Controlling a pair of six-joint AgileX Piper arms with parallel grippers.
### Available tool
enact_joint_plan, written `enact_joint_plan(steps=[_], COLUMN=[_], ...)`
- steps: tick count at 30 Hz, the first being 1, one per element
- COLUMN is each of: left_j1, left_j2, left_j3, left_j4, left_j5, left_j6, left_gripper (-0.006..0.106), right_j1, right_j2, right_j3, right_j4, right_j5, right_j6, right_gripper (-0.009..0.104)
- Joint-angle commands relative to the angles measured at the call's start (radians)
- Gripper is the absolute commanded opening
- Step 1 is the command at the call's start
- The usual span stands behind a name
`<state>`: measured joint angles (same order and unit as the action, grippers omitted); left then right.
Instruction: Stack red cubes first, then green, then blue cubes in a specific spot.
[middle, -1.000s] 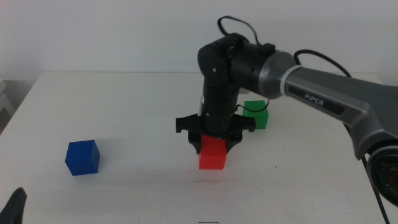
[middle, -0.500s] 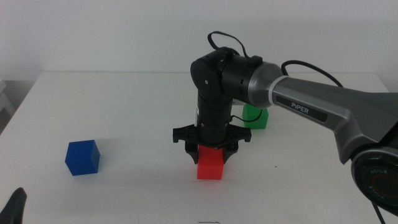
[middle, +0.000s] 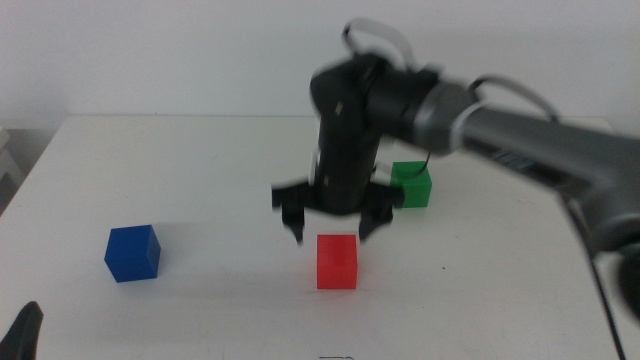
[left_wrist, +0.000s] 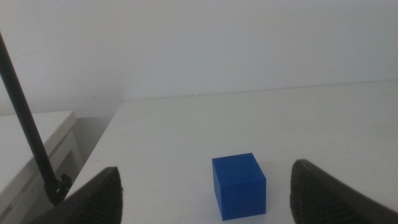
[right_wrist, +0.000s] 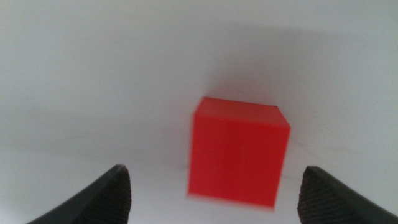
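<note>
Red cube (middle: 337, 261) on table, just below open R end effector (middle: 331, 226).

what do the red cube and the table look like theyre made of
Red cube: probably solid plastic or painted wood, matte; its faces are plain, evenly coloured, with crisp edges and no glare. Table: a smooth white top, likely laminate or painted board, showing only soft shadows and no grain. The look alone cannot settle either one.

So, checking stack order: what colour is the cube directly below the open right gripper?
Red cube, plain matte; clearest in the right wrist view.
</note>
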<state>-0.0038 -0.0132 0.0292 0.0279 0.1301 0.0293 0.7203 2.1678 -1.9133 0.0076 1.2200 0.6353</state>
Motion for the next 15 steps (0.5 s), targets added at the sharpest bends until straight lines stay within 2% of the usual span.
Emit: enact_joint_plan(steps=[1, 5, 9, 15], left_j1=[-0.005, -0.005, -0.005, -0.005], left_j2=[-0.020, -0.020, -0.020, -0.020], left_j3=[-0.003, -0.003, -0.003, -0.003], left_j4=[-0.008, -0.008, -0.008, -0.008], left_j5=[-0.086, -0.086, -0.086, -0.086], left_j6=[-0.001, -0.001, -0.001, -0.001], left_gripper=[0.091, 0.091, 0.091, 0.091], right_j1=[0.004, -0.018, -0.107, -0.257], right_j2=[-0.176, -0.300, -0.352, -0.316], right_j3=[-0.035, -0.035, -0.035, -0.035], right_j4=[-0.025, -0.072, -0.114, -0.122], right_j5=[0.074, 0.073, 0.066, -0.048], right_j6=[-0.040, -0.097, -0.139, -0.261], right_gripper=[0.075, 0.075, 0.075, 0.074])
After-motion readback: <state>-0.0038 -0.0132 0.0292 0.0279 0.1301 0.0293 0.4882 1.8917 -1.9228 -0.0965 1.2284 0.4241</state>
